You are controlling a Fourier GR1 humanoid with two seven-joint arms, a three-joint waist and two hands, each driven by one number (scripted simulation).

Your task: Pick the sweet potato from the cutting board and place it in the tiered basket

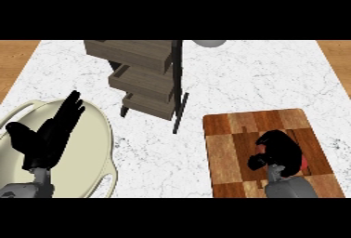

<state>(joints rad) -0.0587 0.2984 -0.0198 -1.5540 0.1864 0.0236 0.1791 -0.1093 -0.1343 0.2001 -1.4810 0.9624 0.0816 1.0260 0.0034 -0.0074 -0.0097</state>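
Sweet potato (302,163), seen only as a reddish sliver at the edge of the right hand (277,148), lies on the cutting board (233,135) at the table's (274,79) right. The right hand covers it with fingers curled round it, so the step in hand is judged to be the grasp, with the lift not yet made. The next move calls for raising the potato clear of the board and carrying it up and to the left to the tiered basket (140,76), which stands well apart at the table's upper middle. Its trays (147,104) are stacked on a dark post (179,79), and the post and upper trays may obstruct a low approach. Left hand (51,132) rests open, fingers straight, over a pale dish (96,139) at left. A grey round object (209,42) shows at the top edge
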